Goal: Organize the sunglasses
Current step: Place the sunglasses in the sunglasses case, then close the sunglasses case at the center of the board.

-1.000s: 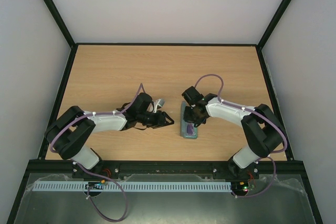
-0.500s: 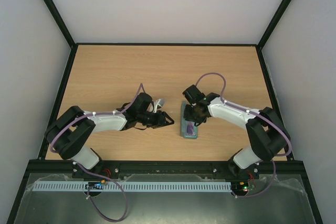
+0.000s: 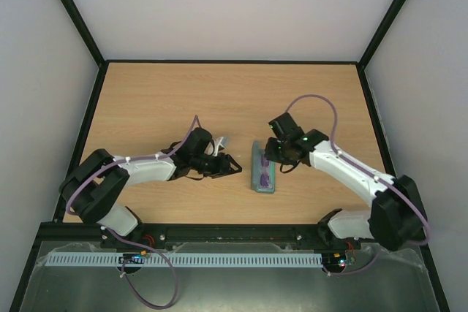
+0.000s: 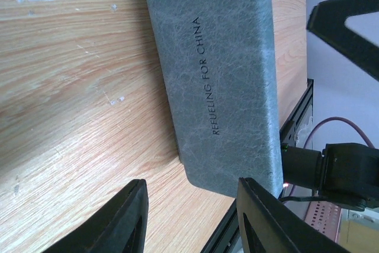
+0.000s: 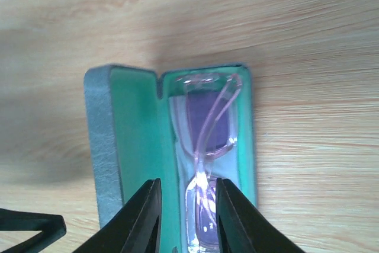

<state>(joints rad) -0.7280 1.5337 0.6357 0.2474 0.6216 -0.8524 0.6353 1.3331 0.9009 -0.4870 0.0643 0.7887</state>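
Two sets of jaws spread, nothing pinched. Sunglasses (image 5: 204, 140) lie folded in the open case (image 5: 102, 134) on the table (image 5: 308, 34). Right gripper (image 5: 186, 223) hovers over them; left gripper (image 4: 192, 223) sits near the lid's outer side.

The case (image 3: 263, 169) lies open on the worktop (image 3: 161, 100) between both arms. It is just ahead of the left gripper (image 3: 235, 168) and apart from it, and directly below the right gripper (image 5: 187, 185). The sunglasses (image 5: 204, 164) lie lengthwise inside the case's tray, under the gap between the right gripper's fingers. The lid stands on the side facing the left gripper.
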